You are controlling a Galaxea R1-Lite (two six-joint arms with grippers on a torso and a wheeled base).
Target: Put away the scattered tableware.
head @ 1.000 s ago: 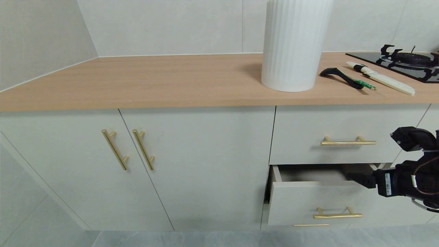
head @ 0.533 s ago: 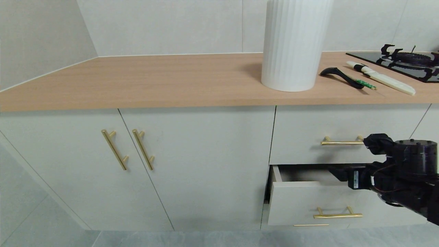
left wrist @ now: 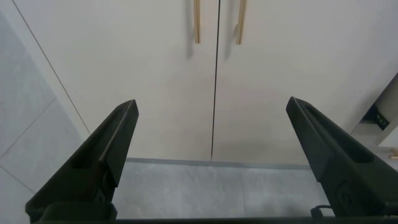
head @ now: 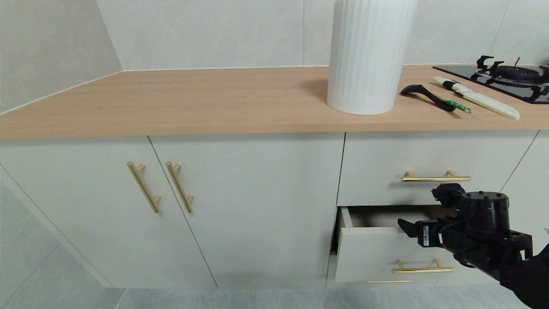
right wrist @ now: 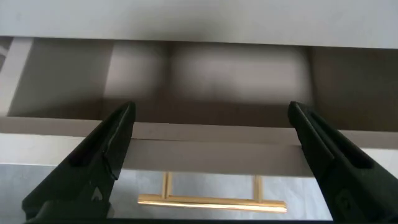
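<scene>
black right gripper [right wrist: 210,115], spread wide and empty, sits at the part-open drawer [head: 369,253], and the knife [head: 476,98] and utensil [head: 426,97] lie slantwise above it on the counter [head: 214,98], nearest this arm.

The left gripper [left wrist: 211,162], jaws spread wide, faces two closed cabinet doors [left wrist: 280,81] with gold handles [left wrist: 198,22] above grey floor [left wrist: 205,193].

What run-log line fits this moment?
right gripper: open, before drawer | drawer: partly open | left gripper: open, facing cabinet doors | knife, black utensil: on countertop
</scene>
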